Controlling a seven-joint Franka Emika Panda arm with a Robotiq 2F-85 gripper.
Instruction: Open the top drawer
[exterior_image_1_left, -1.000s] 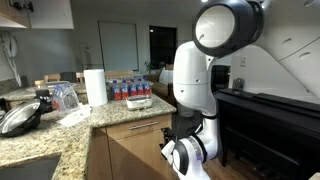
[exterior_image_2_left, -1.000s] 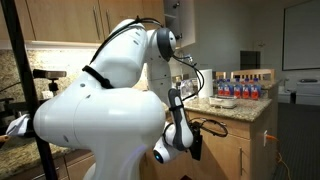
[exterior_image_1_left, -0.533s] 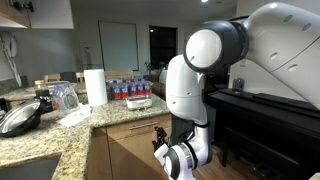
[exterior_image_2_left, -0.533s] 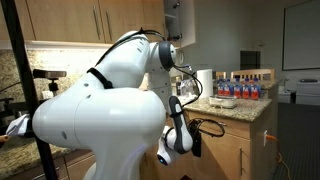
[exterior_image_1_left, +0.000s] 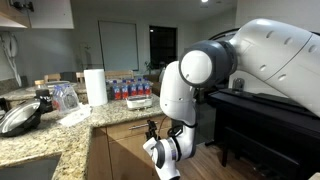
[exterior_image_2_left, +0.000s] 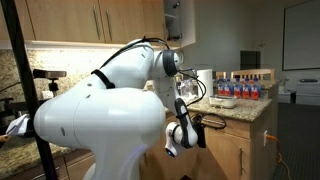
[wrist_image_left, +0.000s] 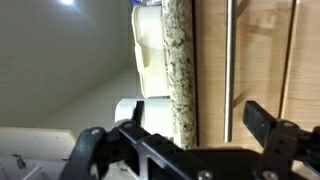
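Since a second ago my arm has swung toward the cabinets. My gripper (wrist_image_left: 198, 116) stands spread wide, empty, facing the top drawer (wrist_image_left: 262, 60), which looks shut under the granite counter (wrist_image_left: 180, 70).

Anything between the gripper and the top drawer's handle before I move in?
Nothing visible. In the wrist view the open gripper faces the top drawer, and its silver bar handle shows bare ahead of it.
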